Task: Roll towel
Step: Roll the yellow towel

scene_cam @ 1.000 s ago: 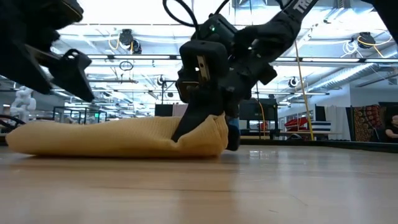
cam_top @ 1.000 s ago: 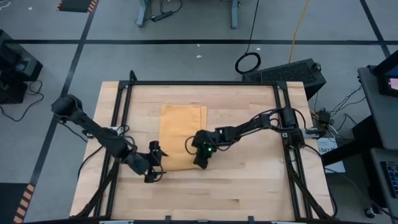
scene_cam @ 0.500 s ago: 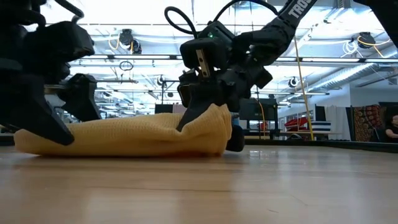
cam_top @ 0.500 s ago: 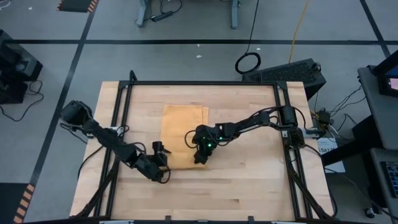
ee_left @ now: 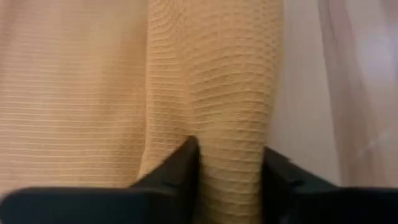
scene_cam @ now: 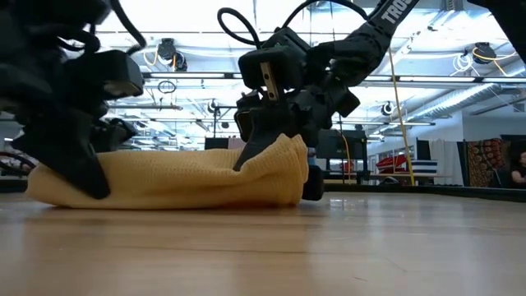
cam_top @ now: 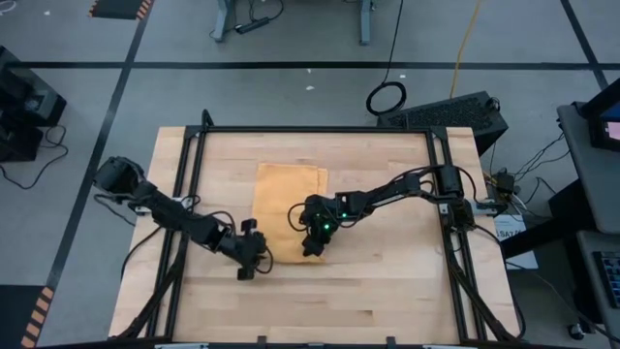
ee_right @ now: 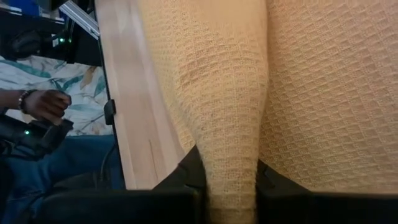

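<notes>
Overhead camera looking straight down on the pale wooden table (cam_top: 387,291), table-height camera facing level across it, both wrist cameras pressed close, all sharing the orange-yellow waffle-weave towel (cam_top: 287,194).

Towel (cam_top: 288,208) on table (cam_top: 387,291), between claws.

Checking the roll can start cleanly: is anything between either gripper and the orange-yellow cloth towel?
Nothing visible. The left gripper and the right gripper each pinch a fold at the near edge of the orange-yellow cloth towel, fingers touching the cloth. The wooden tabletop around it shows no other object.
</notes>
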